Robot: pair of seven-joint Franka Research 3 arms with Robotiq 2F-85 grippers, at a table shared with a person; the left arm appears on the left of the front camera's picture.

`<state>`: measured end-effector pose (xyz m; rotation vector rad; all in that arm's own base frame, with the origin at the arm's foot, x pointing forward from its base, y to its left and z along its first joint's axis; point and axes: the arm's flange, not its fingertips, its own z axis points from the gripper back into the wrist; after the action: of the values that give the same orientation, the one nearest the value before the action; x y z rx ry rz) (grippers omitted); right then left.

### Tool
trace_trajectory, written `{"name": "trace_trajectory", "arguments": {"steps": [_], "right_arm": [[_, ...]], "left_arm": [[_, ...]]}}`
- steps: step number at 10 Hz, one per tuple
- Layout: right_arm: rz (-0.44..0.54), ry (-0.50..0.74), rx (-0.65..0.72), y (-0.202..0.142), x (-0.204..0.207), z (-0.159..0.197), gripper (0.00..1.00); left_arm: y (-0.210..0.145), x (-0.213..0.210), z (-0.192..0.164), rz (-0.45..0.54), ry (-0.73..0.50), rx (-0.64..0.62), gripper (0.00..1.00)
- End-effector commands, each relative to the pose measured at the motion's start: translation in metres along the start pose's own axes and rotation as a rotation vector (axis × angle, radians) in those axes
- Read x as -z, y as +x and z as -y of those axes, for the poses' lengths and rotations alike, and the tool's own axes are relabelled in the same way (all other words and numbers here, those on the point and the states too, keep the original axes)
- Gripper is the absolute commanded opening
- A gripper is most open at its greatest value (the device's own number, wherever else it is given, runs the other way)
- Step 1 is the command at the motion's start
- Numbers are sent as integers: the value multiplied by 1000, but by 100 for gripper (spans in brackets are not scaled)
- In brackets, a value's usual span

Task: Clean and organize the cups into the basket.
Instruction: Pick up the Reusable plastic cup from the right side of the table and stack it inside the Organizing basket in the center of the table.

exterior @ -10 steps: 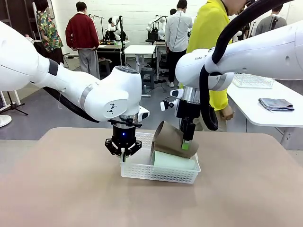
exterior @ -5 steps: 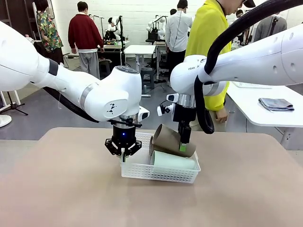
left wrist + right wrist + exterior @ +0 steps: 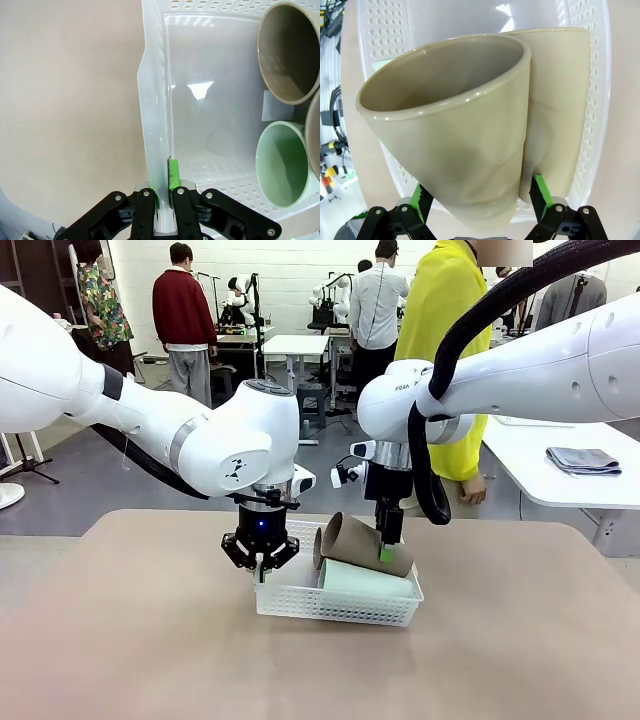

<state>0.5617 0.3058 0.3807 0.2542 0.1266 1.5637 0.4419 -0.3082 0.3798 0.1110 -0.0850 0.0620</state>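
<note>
While the left gripper (image 3: 261, 570) sits at the basket (image 3: 300, 605)'s left end, its fingers are pinched together on the basket's side wall, green pads (image 3: 173, 173) pressing the thin white plastic from both sides in the left wrist view. Basket rests on the tan table (image 3: 150, 640), roughly mid-table. Mint cup (image 3: 365, 582) lies on its side inside the basket, along the near wall, mouth toward the left gripper. Tan cup (image 3: 360, 543) lies tilted on top of the mint cup, mouth also facing left and raised above the basket rim. Right gripper (image 3: 387, 548) hangs over the tan cup's base end; in the right wrist view its fingers (image 3: 538, 192) stand apart, straddling the cup, not visibly squeezing it. A person in a yellow top (image 3: 440, 330) stands behind the basket, at the far table edge.
</note>
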Motion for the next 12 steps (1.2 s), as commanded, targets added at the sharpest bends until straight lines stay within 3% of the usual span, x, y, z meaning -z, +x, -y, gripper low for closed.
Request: {"name": "trace_trajectory", "arguments": {"steps": [1, 5, 8, 12], "right_arm": [[-21, -11, -6, 3, 0, 4, 100], [22, -64, -14, -10, -10, -12, 100], [254, -197, 12, -88, -39, -83, 100], [446, -193, 63, -183, -22, -139, 100]], "left_arm": [[0, 0, -1, 3, 0, -1, 0], [0, 0, -1, 3, 0, -1, 0], [0, 0, -1, 3, 0, -1, 0], [0, 0, -1, 3, 0, -1, 0]]}}
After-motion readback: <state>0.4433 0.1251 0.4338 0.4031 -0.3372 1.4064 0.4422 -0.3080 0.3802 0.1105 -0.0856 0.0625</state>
